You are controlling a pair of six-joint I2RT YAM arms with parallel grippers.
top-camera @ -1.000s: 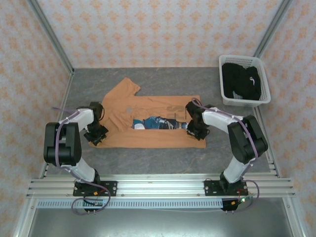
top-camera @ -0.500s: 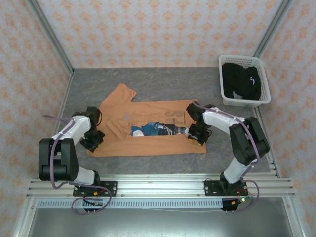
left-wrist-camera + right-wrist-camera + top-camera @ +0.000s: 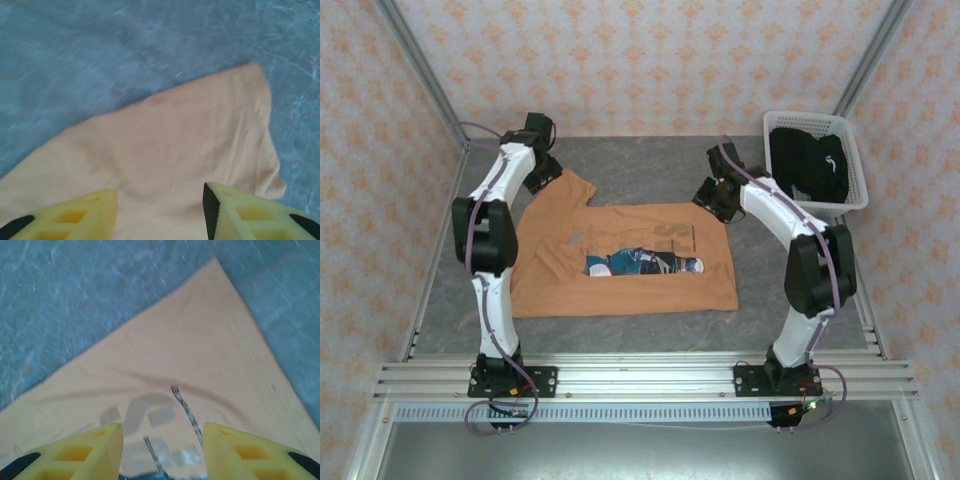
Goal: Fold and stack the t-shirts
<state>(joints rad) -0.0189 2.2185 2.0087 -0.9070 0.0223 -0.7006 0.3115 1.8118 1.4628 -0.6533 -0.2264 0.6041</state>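
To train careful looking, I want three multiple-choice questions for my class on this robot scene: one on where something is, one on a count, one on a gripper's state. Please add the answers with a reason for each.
1. Where is the black t-shirt?
A. draped over an arm
B. in the white basket
C. hanging on the wall

2. How many t-shirts lie on the grey table?
A. one
B. two
C. three

3. In what state is the left gripper?
A. shut on a sleeve
B. open, holding nothing
C. shut on nothing

Answers:
1 B: the black cloth sits inside the basket at the far right.
2 A: the orange t-shirt is the one garment lying there.
3 B: the left wrist view shows it standing wide above the orange cloth with nothing in it.
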